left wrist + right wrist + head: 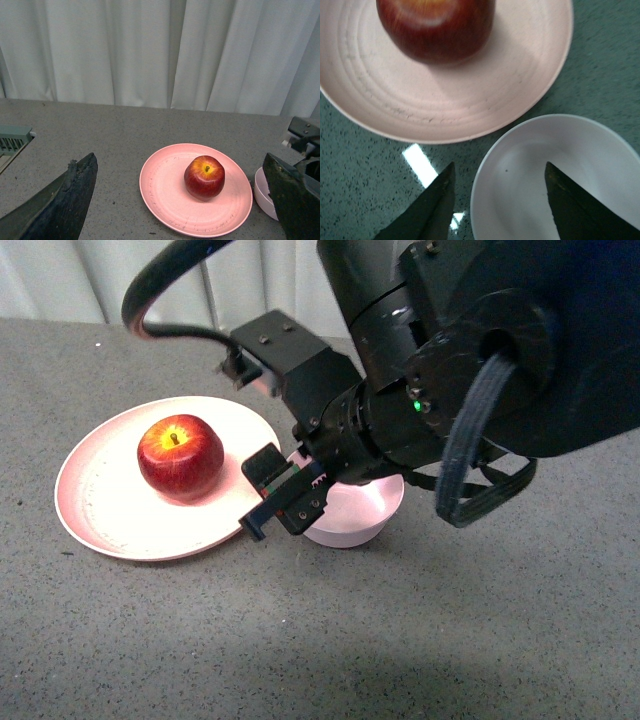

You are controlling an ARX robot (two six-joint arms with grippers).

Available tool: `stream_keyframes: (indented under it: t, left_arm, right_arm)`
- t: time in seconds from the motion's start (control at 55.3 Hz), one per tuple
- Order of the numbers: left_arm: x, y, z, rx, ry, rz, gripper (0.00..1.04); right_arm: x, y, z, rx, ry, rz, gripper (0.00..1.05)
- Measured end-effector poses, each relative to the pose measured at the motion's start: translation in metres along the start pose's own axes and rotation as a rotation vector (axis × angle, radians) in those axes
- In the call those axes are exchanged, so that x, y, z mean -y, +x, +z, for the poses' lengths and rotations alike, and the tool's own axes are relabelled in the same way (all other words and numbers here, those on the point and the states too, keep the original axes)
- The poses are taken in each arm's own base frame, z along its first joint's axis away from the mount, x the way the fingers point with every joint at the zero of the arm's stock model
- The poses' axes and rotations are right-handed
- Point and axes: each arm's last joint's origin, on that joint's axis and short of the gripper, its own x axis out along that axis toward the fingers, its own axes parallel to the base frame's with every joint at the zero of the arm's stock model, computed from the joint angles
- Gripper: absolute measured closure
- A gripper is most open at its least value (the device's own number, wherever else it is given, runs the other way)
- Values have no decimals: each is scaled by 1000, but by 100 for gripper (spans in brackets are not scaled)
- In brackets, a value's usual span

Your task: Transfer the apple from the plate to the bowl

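Observation:
The dark red apple (180, 455) sits upright on the wide salmon-pink plate (105, 505), stem up. The small pale pink bowl (352, 518) stands empty just right of the plate, touching or nearly touching its rim. My right gripper (275, 502) is open and empty, hovering over the near edge of the bowl and the plate's right rim. In the right wrist view the gripper (500, 167) straddles the bowl's rim (485, 165), with the plate (445, 100) and apple (435, 30) beyond. My left gripper (180, 159) is open and empty, well back from the apple (204, 177) and plate (165, 192).
The grey speckled table (300, 640) carries everything. A pale curtain (150, 50) hangs behind it. A grey-green device (12, 140) sits at the table's edge in the left wrist view. The right arm's body and black cable (150, 300) loom over the bowl.

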Motion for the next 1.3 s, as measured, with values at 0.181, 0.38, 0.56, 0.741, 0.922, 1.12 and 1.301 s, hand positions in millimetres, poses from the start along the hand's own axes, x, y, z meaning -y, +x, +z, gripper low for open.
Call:
stream_keyframes:
  t: [0.181, 0.38, 0.56, 0.741, 0.922, 1.12, 1.301]
  left_arm:
    - [0, 0, 0, 0, 0, 0, 7]
    - [0, 0, 0, 0, 0, 0, 7]
    - [0, 0, 0, 0, 0, 3, 7]
    - [0, 0, 0, 0, 0, -1, 7]
    - [0, 0, 0, 0, 0, 0, 7]
    - [0, 0, 0, 0, 0, 0, 7]
    - [0, 0, 0, 0, 0, 0, 7]
  right_arm:
    - [16, -46, -4, 146, 124, -238, 12]
    - [22, -80, -29, 234, 202, -404, 12]
    - [28, -132, -76, 599, 358, -803, 40]
    - [23, -186, -107, 696, 382, -831, 79]
    - [17, -209, -120, 674, 385, -822, 104]
    - [10, -229, -132, 698, 389, -832, 104]
    - [2, -242, -144, 700, 390, -829, 104]
